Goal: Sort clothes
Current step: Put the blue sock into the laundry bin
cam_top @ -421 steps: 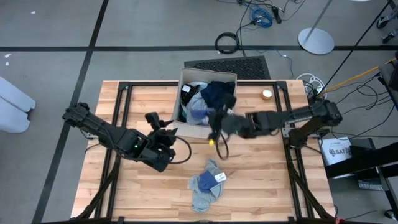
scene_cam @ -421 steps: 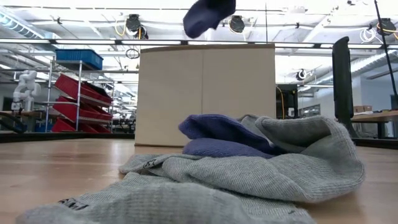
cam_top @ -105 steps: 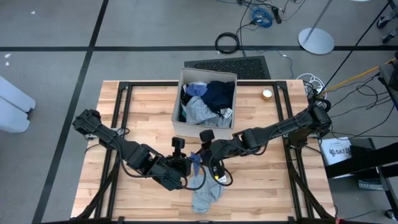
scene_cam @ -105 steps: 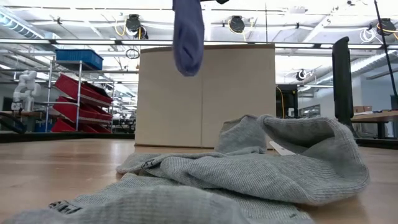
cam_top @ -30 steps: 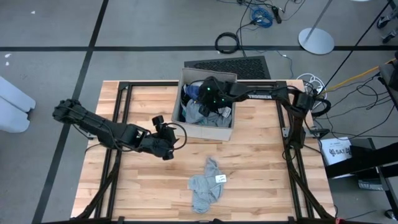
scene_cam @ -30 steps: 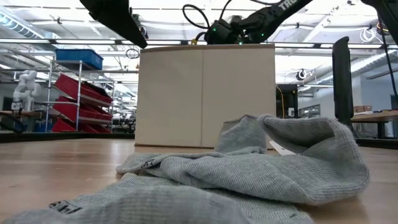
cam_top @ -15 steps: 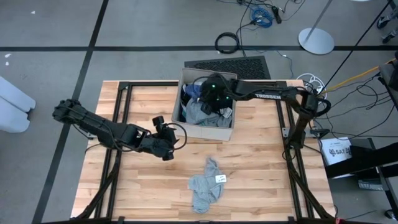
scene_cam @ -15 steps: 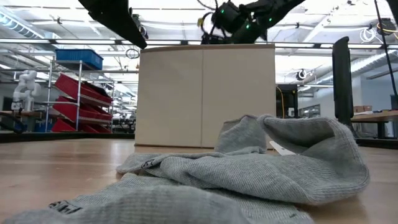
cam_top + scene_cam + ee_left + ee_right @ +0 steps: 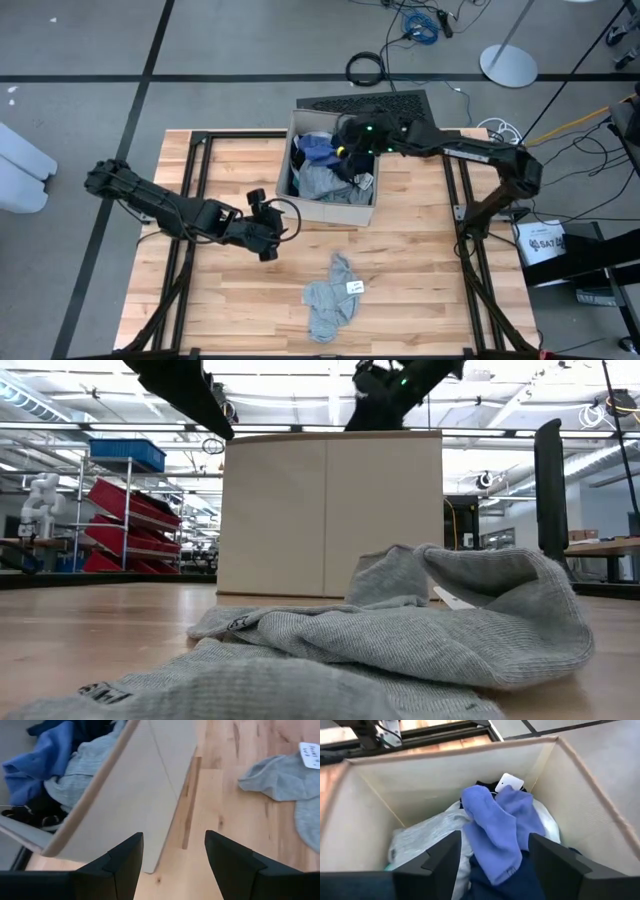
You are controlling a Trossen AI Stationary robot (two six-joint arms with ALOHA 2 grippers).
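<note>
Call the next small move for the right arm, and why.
Probably lower the right gripper into the beige fabric box and close it on the clothes there. Its fingers stand open and empty above the blue sock resting on the pile inside the box. The left gripper waits open beside the box.

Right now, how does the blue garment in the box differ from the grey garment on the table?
The blue garment lies inside the beige box, on top of other clothes; the grey garment lies alone on the bare wooden table. The blue one sits under the open right gripper; the grey one has no gripper over it. Both are soft and crumpled.
</note>
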